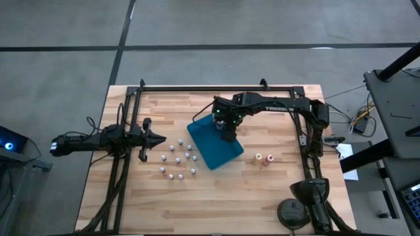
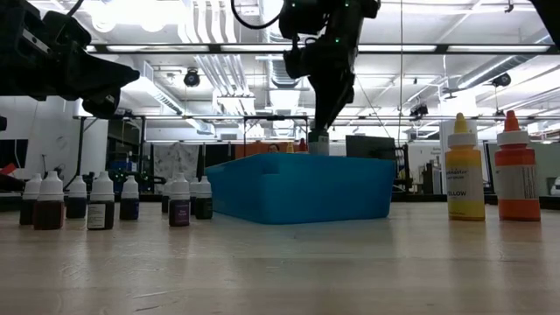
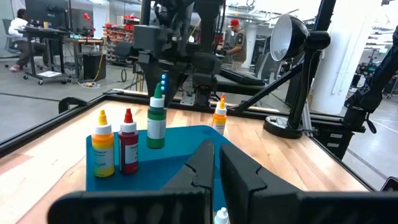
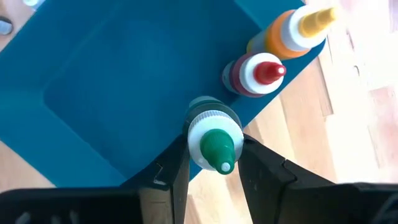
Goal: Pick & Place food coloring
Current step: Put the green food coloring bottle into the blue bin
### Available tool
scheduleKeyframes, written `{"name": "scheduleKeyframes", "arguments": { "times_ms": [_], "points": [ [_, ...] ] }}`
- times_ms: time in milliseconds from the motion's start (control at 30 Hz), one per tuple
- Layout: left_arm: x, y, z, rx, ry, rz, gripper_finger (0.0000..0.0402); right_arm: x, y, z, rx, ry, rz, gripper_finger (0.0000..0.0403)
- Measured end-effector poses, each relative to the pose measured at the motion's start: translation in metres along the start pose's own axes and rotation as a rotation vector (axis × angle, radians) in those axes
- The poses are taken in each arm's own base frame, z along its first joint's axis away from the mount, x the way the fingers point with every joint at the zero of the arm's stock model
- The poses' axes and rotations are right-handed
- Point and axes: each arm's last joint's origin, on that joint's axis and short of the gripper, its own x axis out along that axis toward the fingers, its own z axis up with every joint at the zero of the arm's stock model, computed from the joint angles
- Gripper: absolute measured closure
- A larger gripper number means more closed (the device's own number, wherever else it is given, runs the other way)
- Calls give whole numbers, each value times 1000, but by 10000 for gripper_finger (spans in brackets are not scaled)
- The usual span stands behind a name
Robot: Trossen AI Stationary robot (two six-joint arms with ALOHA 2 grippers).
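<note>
Green-topped bottle [image 4: 214, 142] upright, tip up, clamped in right gripper [image 4: 214, 163]

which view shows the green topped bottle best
The left wrist view: the green-topped bottle shows full height over the blue tray, in the right pincer. The right wrist view shows mainly its cap; in the high and low views the pincer hides it.
</note>
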Motion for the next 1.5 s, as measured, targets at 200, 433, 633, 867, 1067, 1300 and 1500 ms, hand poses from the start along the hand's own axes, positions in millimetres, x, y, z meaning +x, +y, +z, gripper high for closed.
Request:
{"name": "scheduleKeyframes", "arguments": {
  "times_ms": [200,433,633,867,1067,1300,1500],
  "points": [
    [0,0,0,0,0,0,402,8,-3,-3,13,10,-4,296],
    [0,0,0,0,0,0,402,15,-7,-4,23,1,-4,296],
    [0,0,0,0,0,0,402,15,-12,-3,33,-9,-7,296],
    [0,0,0,0,0,0,402,26,-13,0,37,7,-8,296],
    [0,0,0,0,0,0,402,37,-13,1,37,33,-10,296],
    [0,0,0,0,0,0,402,40,-13,1,33,40,-11,296],
    [0,0,0,0,0,0,402,40,-13,1,33,40,-12,285]
  ]
}}
